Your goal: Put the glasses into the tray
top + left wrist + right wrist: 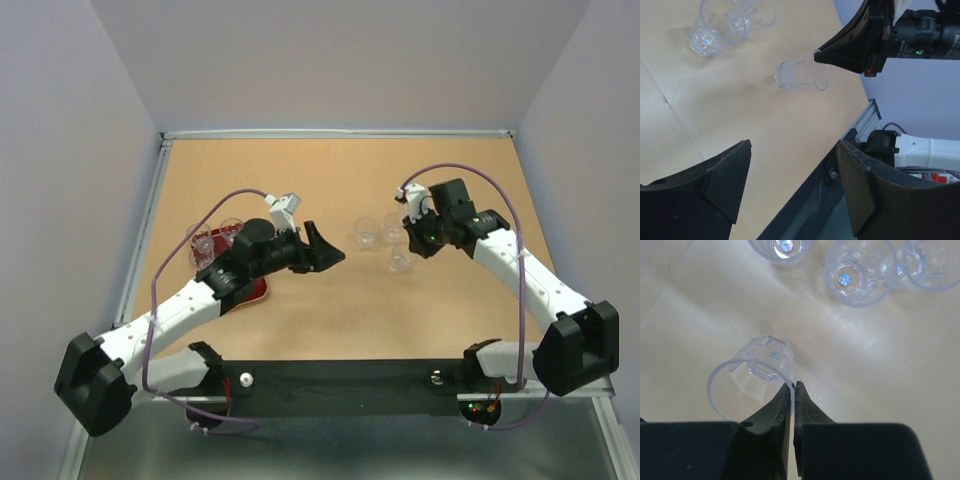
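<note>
My right gripper is shut on the rim of a clear glass, one finger inside and one outside, low over the table. The top view shows this glass below the right gripper. It also shows in the left wrist view, with the right fingers on its rim. Three more glasses stand beyond it on the table. The dark red tray lies mostly hidden under the left arm, with two glasses in it. My left gripper is open and empty over the table.
Two loose glasses stand between the two grippers, close to the right one. The table's near metal edge and the right arm's base show below the left fingers. Walls close the table at the back and sides.
</note>
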